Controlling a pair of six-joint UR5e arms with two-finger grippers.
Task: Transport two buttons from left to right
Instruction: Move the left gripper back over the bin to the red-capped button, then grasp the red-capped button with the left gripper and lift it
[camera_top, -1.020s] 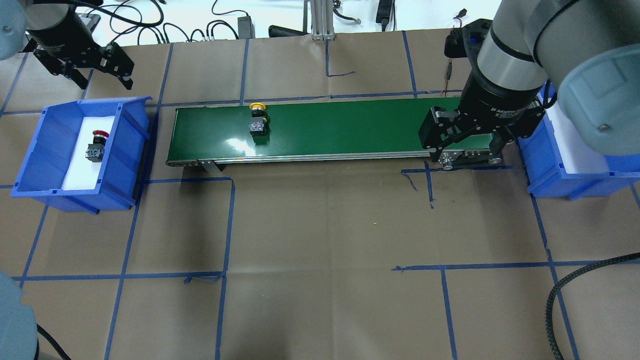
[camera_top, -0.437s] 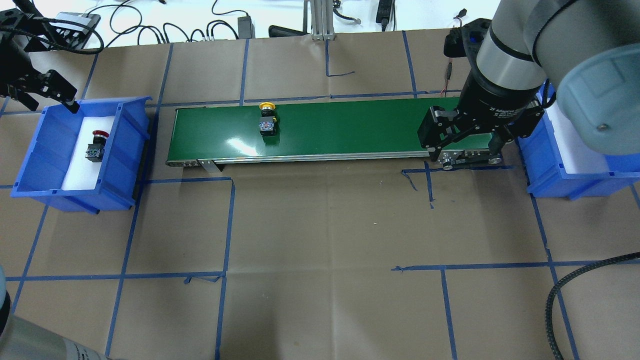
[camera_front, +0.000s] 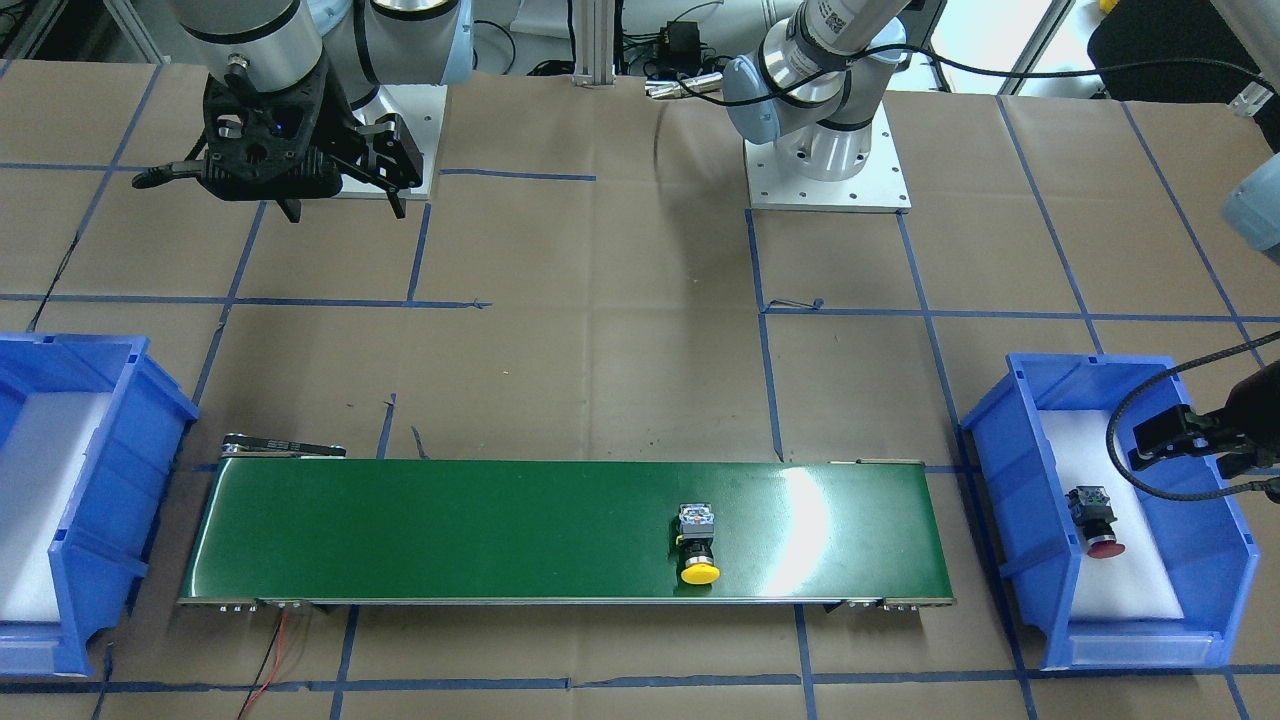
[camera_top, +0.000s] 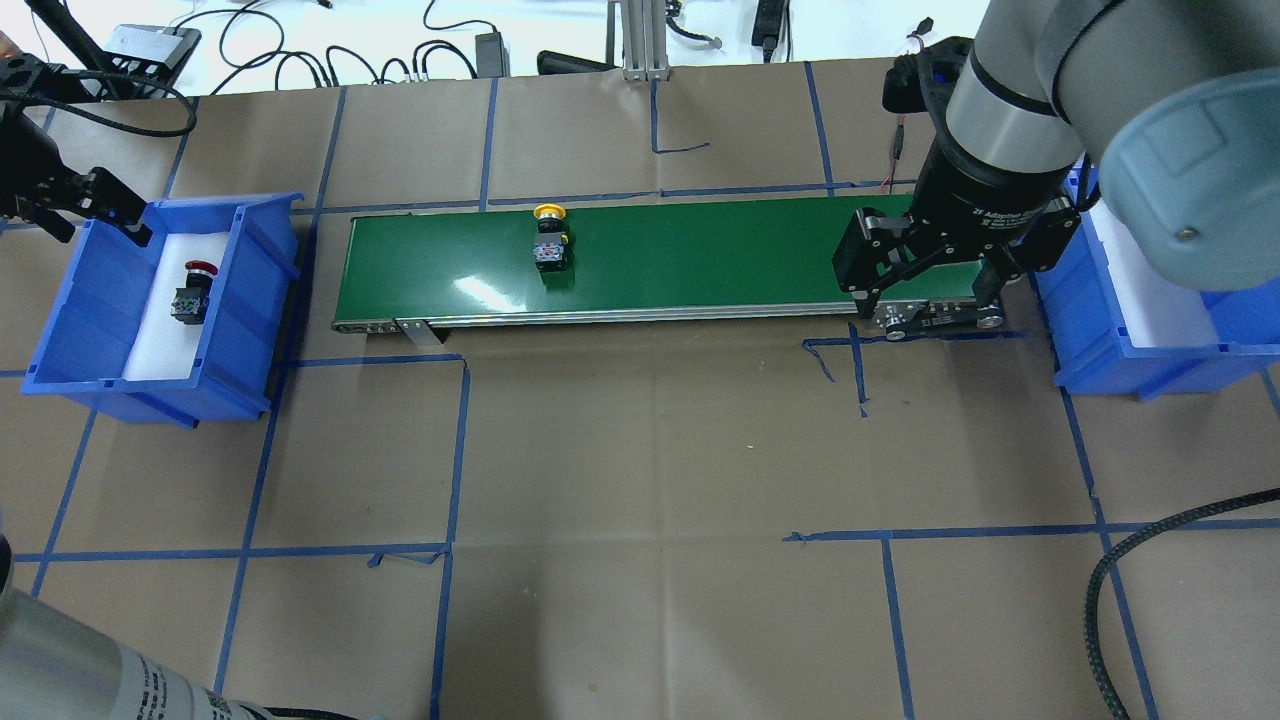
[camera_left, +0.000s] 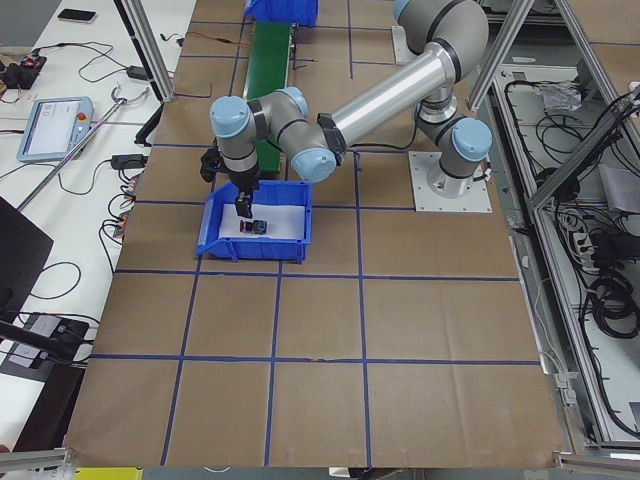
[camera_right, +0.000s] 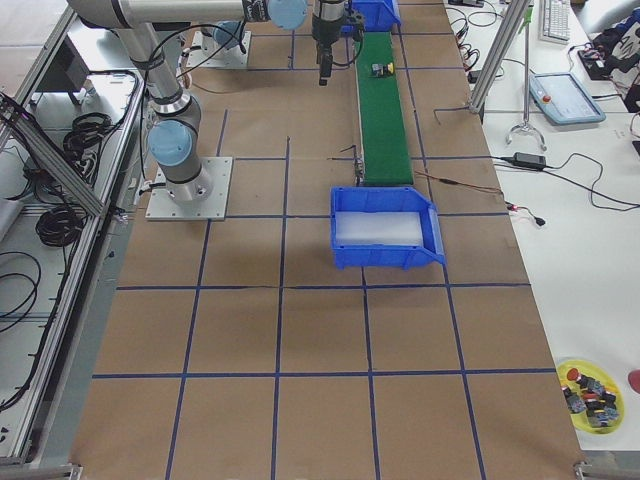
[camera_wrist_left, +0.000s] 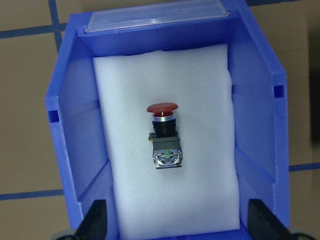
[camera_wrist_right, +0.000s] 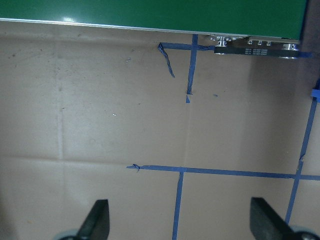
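Note:
The yellow button lies on its side on the green conveyor belt, left of its middle; it also shows in the front view. The red button lies on white foam in the left blue bin. The left wrist view shows the red button centred below. My left gripper hangs open and empty above the bin's far end. My right gripper is open and empty above the belt's right end, by its front edge. Only brown paper and the belt's edge lie under the right gripper.
A second blue bin with white foam stands at the belt's right end, partly hidden by my right arm. Brown paper with blue tape lines covers the table. Cables and power bricks lie along the far edge. A black cable loops at the near right.
The yellow button has travelled right along the belt. My left gripper has swung left and now hangs over the left bin's far end. The right gripper has hardly moved.

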